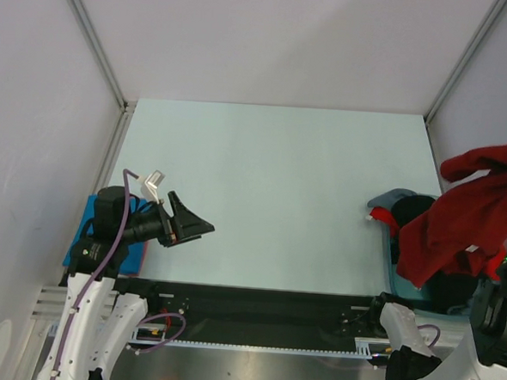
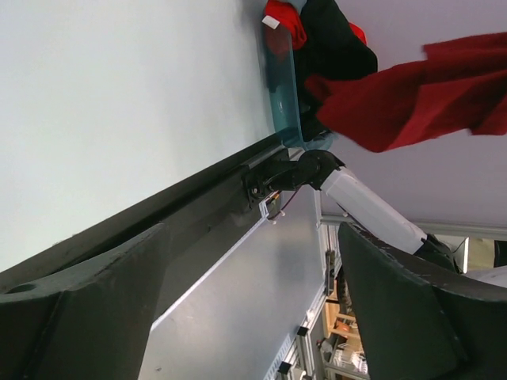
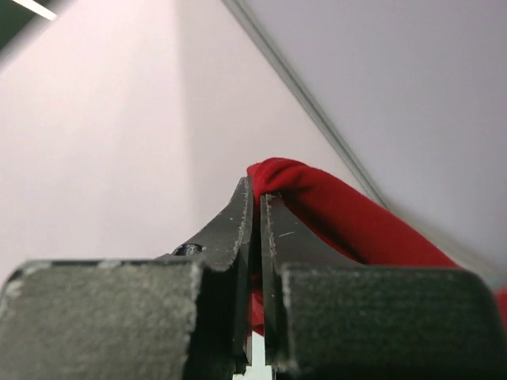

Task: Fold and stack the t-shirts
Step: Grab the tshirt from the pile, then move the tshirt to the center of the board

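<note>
Pinching a fold of the dark red shirt [image 3: 333, 214], my right tool [image 3: 255, 190] has its jaws pressed together on the cloth, as the right wrist view shows against a pale wall. From above, that shirt hangs in the air at the right edge of the frame, draped down over a blue-green bin [image 1: 386, 254] that sits at the right end of the worktop [image 1: 271, 182]. I can see a black shirt [image 1: 418, 209] heaped in the bin, with a pale grey-blue one [image 1: 391, 197] and a scrap of brighter red cloth [image 1: 379, 217] at its left rim.

My left tool [image 1: 195, 223] is at the lower left of the overhead frame, just above the worktop's near edge, jaws spread wide with nothing between them, pointing right. Under that arm, at the worktop's lower left corner, lies a bright blue shirt [image 1: 81, 228]; I cannot tell how neatly it is folded.
</note>
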`<state>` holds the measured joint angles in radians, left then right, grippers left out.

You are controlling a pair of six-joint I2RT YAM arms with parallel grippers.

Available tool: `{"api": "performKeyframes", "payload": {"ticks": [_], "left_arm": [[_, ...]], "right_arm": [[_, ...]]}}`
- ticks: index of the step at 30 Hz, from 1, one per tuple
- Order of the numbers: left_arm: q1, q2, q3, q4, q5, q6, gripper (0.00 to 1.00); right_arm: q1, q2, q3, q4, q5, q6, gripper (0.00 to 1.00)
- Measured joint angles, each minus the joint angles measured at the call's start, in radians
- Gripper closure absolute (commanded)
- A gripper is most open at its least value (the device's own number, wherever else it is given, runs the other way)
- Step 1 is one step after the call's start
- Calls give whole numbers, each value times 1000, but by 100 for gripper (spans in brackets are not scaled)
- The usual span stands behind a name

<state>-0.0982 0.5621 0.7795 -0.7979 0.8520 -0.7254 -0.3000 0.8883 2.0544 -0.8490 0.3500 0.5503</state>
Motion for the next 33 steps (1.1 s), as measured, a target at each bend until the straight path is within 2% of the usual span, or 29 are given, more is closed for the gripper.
{"api": "performKeyframes", "payload": {"ticks": [4, 7, 13, 15, 17, 20, 24, 31, 32, 33], "left_arm": [[-1, 6, 14, -6, -2, 0, 0], [-1, 18, 27, -8, -24, -2, 0], [3, 34, 87, -87, -187, -38, 0], [7, 33, 119, -113, -241, -47, 0], [10, 29, 146, -117, -277, -56, 0], [11, -1, 155, -85, -305, -67, 0], [11, -33, 174, -27, -325, -77, 2], [11, 31, 237, 33, -338, -52, 9], [11, 52, 248, 34, -344, -42, 9], [11, 74, 258, 34, -349, -32, 4]], "right_arm": [[6, 51, 49, 270, -45, -18, 100], [6, 125, 111, 458, -105, 33, 100], [20, 378, 271, 788, -351, 354, 100], [92, 470, 293, 876, -428, 448, 100], [217, 533, 266, 917, -478, 497, 100], [399, 597, 153, 927, -543, 517, 100], [598, 608, -148, 913, -584, 505, 100], [799, 526, -633, 774, -621, 428, 99], [808, 494, -705, 756, -629, 412, 91], [810, 462, -765, 723, -638, 398, 84]]}}
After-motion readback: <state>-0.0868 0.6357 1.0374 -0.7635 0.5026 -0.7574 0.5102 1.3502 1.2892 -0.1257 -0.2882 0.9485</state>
